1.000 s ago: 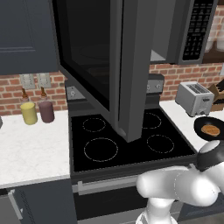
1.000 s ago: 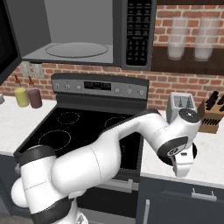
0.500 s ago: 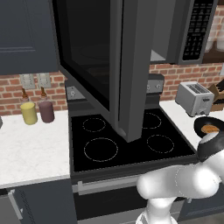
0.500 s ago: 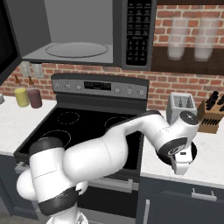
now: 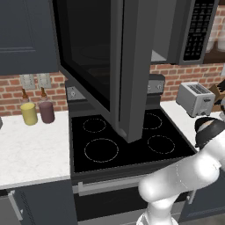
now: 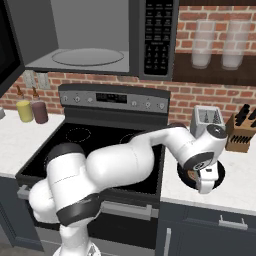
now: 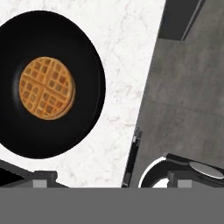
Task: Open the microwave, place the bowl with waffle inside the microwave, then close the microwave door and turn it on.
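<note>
Red brick runs behind the stove [image 6: 95, 145], and above it the microwave [image 6: 100, 35] hangs with its cavity bare to the room, the glass turntable plain to see inside. Its keypad panel [image 6: 158, 35] runs down the right side. The microwave door [image 5: 101, 61] stands swung far out to the left, its black window jutting over the burners in the left base view.

To the right of the stove lies a white marble desk [image 6: 235, 192]. On it, near the front edge, sits the bowl with waffle [image 7: 46, 89], a shallow black round with one golden waffle flat in the middle. A silver toaster [image 5: 195, 99] stands behind it toward the wall, and a knife block [image 6: 239, 131] is at the far right by the brick.

The white arm bends low across the stove front and reaches over that right-hand desk. The gripper [image 6: 206, 180] hangs just above the bowl, pointing down at it, jaws spread wide and holding nothing. From the hand view the bowl lies off to one side of the line between the fingertips, with bare marble and the desk's front edge under the rest; I cannot tell whether a fingertip touches the rim.

On the left desk a yellow jar [image 5: 29, 113] and a maroon jar [image 5: 46, 111] stand side by side at the wall.
</note>
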Robot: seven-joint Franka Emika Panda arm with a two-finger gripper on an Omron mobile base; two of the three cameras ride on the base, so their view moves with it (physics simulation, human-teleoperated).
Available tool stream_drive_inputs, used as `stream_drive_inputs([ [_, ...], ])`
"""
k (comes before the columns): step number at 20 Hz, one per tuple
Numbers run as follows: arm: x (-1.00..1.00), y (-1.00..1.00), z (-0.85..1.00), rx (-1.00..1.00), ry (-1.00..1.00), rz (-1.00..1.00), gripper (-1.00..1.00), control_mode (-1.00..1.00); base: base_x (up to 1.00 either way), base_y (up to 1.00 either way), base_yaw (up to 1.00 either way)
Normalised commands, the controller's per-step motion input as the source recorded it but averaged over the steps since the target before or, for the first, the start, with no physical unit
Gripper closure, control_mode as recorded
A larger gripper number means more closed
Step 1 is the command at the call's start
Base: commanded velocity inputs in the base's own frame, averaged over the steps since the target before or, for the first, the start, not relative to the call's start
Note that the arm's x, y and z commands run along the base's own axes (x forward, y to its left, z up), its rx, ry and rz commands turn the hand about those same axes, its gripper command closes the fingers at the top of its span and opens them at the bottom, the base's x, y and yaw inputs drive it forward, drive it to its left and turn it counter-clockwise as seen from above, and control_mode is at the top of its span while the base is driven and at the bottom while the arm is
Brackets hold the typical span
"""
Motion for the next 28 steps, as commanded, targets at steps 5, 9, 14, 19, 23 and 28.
stream_drive_inputs([
  [5, 0.17, -0.27, -0.22, 0.05, 0.03, 0.0, -1.0, -1.0, 0.0, 0.0, 0.0],
  [9, 0.01, -0.3, -0.16, 0.05, 0.0, 0.0, -1.0, -1.0, 0.0, 0.0, 0.0],
  [14, 0.14, -0.24, -0.13, 0.04, 0.0, 0.0, -1.0, -1.0, 0.0, 0.0, 0.0],
  [19, 0.23, -0.19, -0.16, 0.04, 0.01, 0.0, -1.0, -1.0, 0.0, 0.0, 0.0],
  [23, 0.17, -0.12, -0.27, 0.03, 0.01, 0.0, -1.0, -1.0, 0.0, 0.0, 0.0],
  [28, 0.02, -0.02, -0.35, 0.0, 0.0, 0.0, -1.0, -1.0, 0.0, 0.0, 0.0],
])
